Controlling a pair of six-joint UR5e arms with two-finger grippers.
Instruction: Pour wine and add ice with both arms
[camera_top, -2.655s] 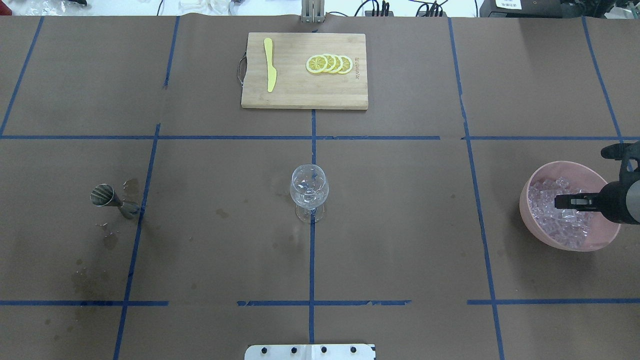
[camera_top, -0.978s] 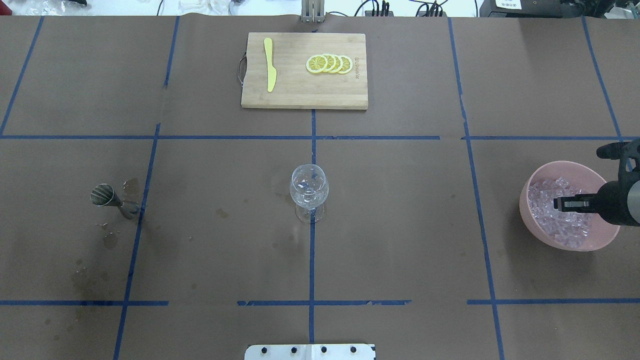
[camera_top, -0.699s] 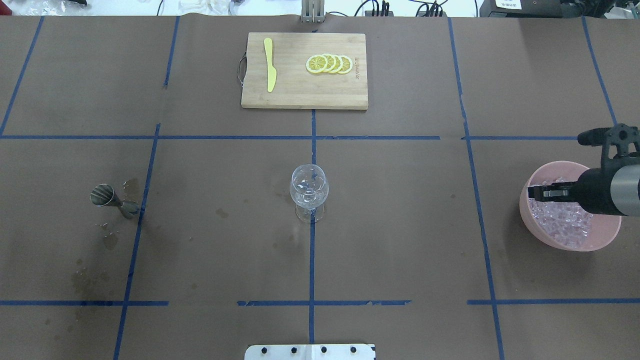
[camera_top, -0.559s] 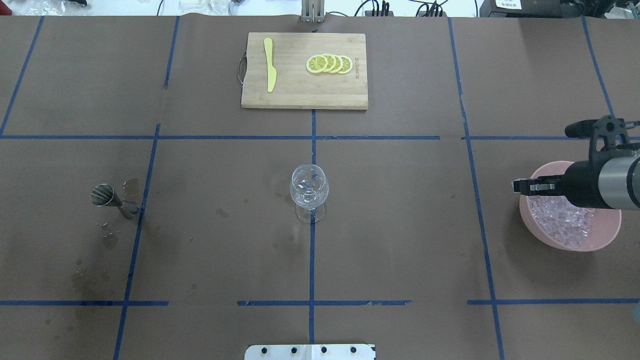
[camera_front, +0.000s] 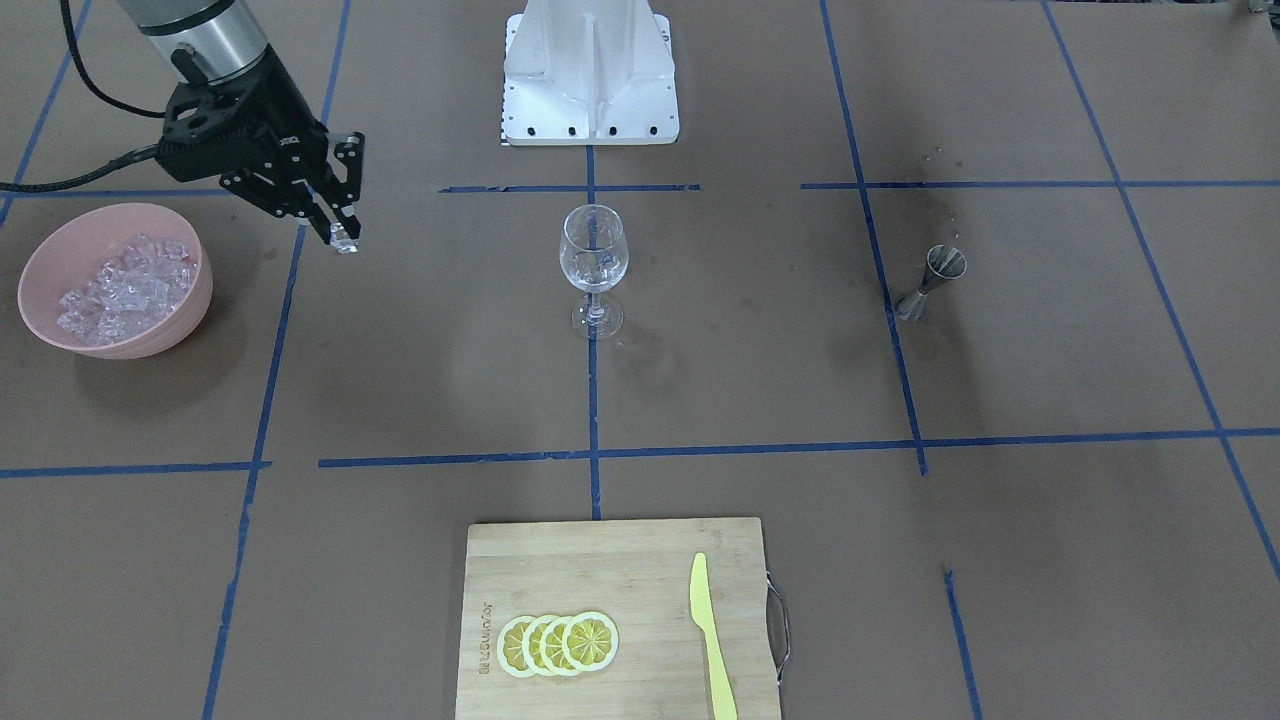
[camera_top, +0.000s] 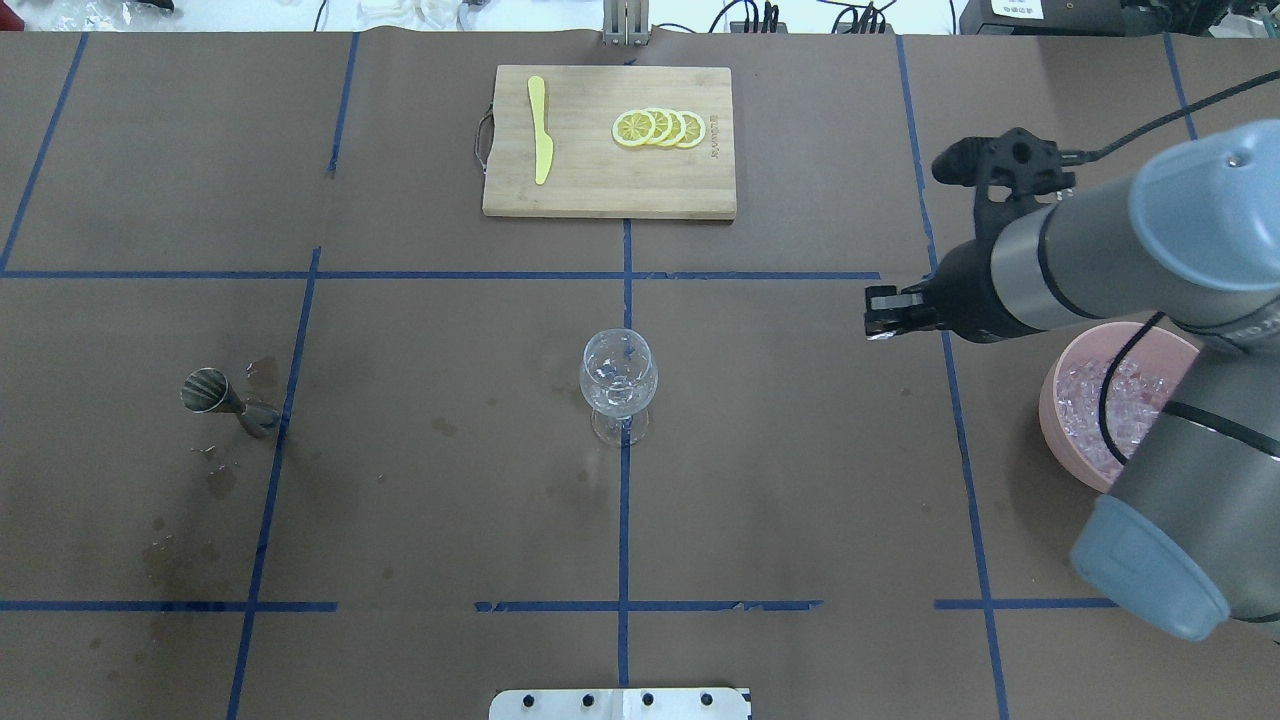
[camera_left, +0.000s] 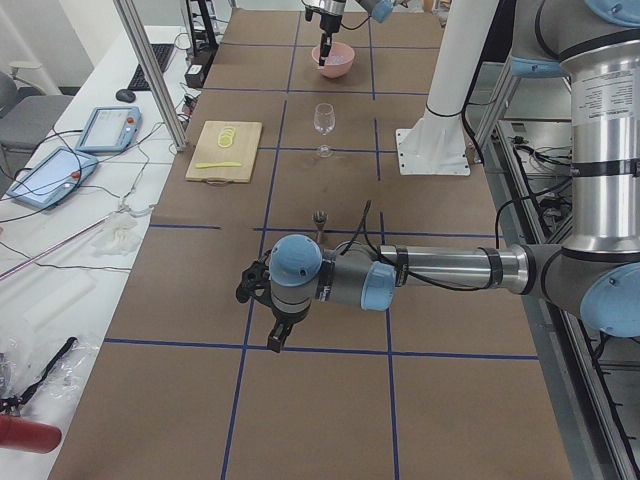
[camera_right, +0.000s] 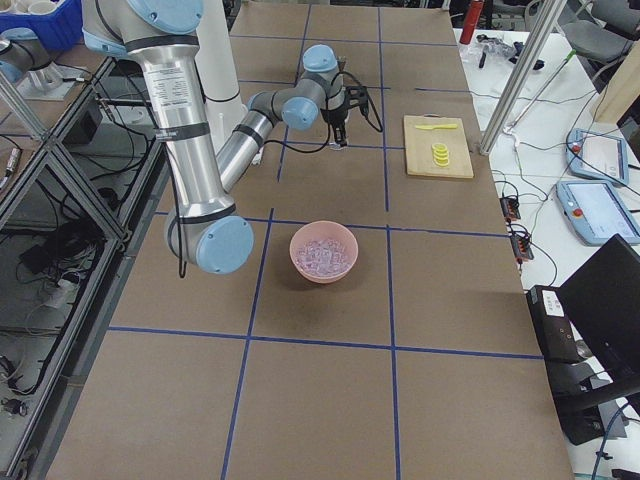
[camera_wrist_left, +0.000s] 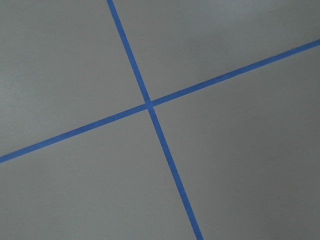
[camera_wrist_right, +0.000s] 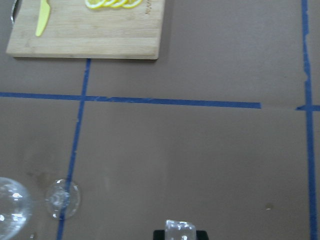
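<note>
- right gripper (camera_front: 338, 228) is clamped on a single ice cube (camera_wrist_right: 180, 231), pinched right at the fingertips and hanging in the air between the pink bowl (camera_front: 196, 296) and the wine glass (camera_front: 593, 252), touching neither
- the rest of the ice (camera_front: 120, 285) sits heaped in that bowl, out at the right arm's end of the table
- the cube looks tiny, light and hard, so weight is a non-issue, but it's glassy and lumpy and I'd bet slick; two flattish opposite faces are the place to squeeze, and since only part of it seems to sit between the pads, a jolt could pop it loose
- the glass is the delicate one: thin bowl, tall stem, small foot, standing upright on the centre tape line; I'd let go low and centred over the rim without bumping it, because a knock could tip it
- left gripper (camera_left: 278, 338) only shows in the side view, low over bare table, so I can't tell if its fingers are apart or together
</note>
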